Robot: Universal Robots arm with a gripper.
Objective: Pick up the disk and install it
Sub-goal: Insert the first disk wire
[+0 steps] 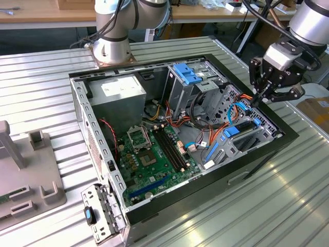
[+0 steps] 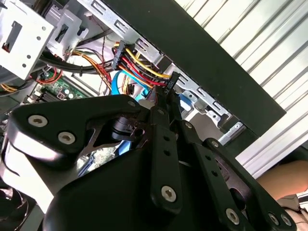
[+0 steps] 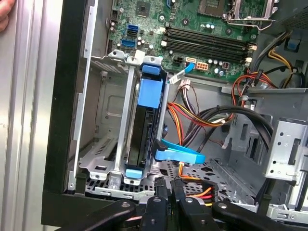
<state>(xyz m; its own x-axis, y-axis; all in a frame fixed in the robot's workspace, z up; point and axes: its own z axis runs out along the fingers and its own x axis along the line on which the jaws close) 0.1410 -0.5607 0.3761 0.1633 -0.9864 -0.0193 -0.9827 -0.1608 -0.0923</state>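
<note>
disk [image 3: 144,125] sits on edge in the case's drive bay [image 3: 103,163], at your gripper's 11 o'clock in the first wrist view, blue carrier up so it slots between rails | gripper [image 1: 258,99] angled down over case corner, fingers pinched on the power cable's connector, holding it

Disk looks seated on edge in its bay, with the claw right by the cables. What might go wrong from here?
1. The claw has its tips right at the red, yellow and black power wires; moving away may snag them or tug their connector.
2. A loop of blue cable juts out beside the disk; a sideways move may catch it and shift the disk.
</note>
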